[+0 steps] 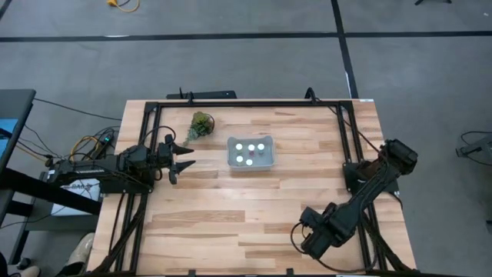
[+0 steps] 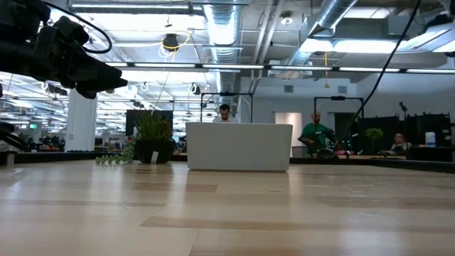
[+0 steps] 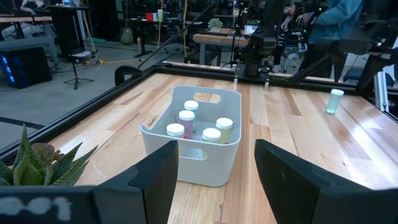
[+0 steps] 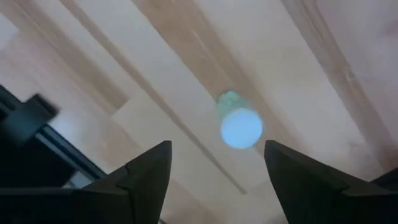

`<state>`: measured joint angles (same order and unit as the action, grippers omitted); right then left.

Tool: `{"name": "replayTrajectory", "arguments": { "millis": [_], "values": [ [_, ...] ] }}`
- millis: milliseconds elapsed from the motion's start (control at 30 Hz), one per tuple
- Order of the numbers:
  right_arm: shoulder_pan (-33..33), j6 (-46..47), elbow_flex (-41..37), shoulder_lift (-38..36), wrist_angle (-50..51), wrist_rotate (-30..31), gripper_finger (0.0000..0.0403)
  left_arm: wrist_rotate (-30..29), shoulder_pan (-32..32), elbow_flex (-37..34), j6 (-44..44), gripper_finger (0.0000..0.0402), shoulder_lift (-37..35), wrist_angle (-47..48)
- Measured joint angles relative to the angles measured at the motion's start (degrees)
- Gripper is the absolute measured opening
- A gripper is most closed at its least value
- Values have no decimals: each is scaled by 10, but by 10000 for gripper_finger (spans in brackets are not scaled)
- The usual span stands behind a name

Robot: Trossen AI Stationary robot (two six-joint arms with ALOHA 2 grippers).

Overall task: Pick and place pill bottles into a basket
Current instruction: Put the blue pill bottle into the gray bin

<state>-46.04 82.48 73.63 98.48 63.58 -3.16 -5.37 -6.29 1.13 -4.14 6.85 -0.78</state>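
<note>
Wooden table, basket holding pill bottles, sprig beside, both claws wide, empty.

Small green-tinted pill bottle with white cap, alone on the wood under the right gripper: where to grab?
Take the pill bottle by its sides just below the white cap, straight down from above. It stands upright, clear all round, and the right gripper hangs open over it.
</note>
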Motion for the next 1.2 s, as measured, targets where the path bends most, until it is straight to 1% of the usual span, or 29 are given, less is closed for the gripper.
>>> {"name": "replayTrajectory", "arguments": {
  "millis": [133, 400, 500, 633, 833, 900, 967, 1200],
  "values": [
    [0, -4, 0, 13, 11, 0, 251, 0, 0, 0, 0, 201, 0, 0],
    [0, -4, -1, 13, 26, 4, 251, 0, 0, 0, 0, 201, 0, 0],
    [2, -4, -17, 13, 12, 2, 251, 0, 0, 0, 0, 201, 0, 0],
    [4, -4, -49, 13, -32, -6, 251, 0, 0, 0, 0, 201, 0, 0],
    [4, -5, -73, 13, -58, -12, 248, 0, 0, 0, 0, 201, 0, 0],
    [4, -5, -78, 13, -68, -17, 238, 0, 0, 0, 0, 201, 0, 0],
    [5, -5, -81, 13, -78, -19, 219, 0, 0, 0, 0, 201, 0, 0],
    [28, -36, -82, 13, -80, -19, 117, 0, 0, 0, 0, 201, 0, 0]
  ]
}}
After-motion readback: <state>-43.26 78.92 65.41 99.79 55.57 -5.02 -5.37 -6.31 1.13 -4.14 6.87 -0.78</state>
